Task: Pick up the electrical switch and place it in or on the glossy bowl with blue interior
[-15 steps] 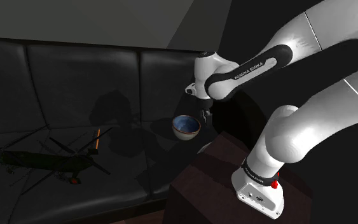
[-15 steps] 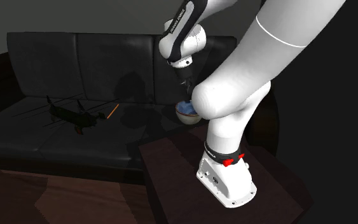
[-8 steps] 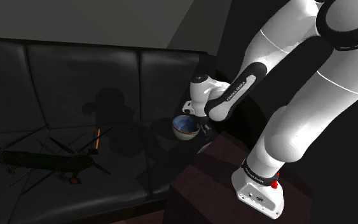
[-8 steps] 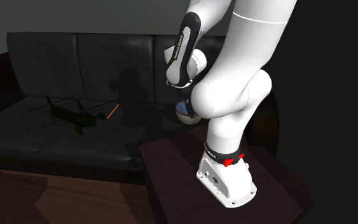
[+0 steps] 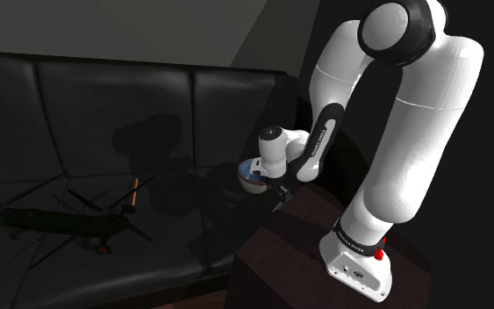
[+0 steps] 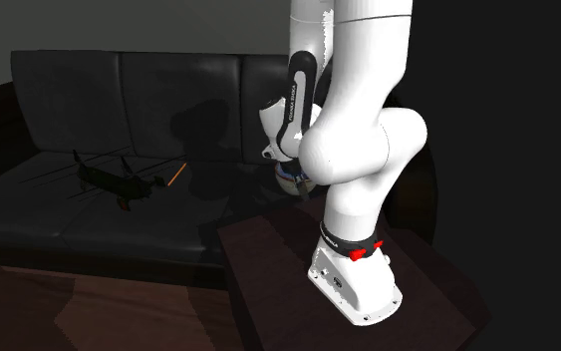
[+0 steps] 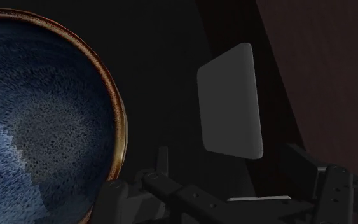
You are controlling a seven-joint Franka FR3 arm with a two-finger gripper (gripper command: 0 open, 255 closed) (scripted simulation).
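And the arm (image 5: pixel 411 132) was folded right over, its hand dipped low at the end of the black sofa (image 5: pixel 78 105) seat nearest the stand (image 5: pixel 297 255).

Down the wrist view, the gripper (image 7: pixel 229 167) was open. Its black fingers (image 7: pixel 163 167) stood well apart and clasped nothing. The switch (image 7: pixel 230 102), a plain pale grey plate with rounded corners, sat just ahead of them, in line with the gap. Dark space showed on either side of it, so no contact could be seen. It was on the dark seat, in the strip between the bowl (image 7: pixel 50 127) and the brown side of the stand; whether it lay flat or leaned was hard to tell.

The bowl was near the switch but apart from it, mottled blue inside with a glossy brown rim. One finger was near that rim, not touching it. In the shoulder view the bowl peeked out from behind the white wrist at that same end of the seat.

Further along the sofa, toward the other end and well apart from all this, lay a dark model helicopter (image 5: pixel 60 224). Just beside it was a thin orange stick (image 5: pixel 134 191).
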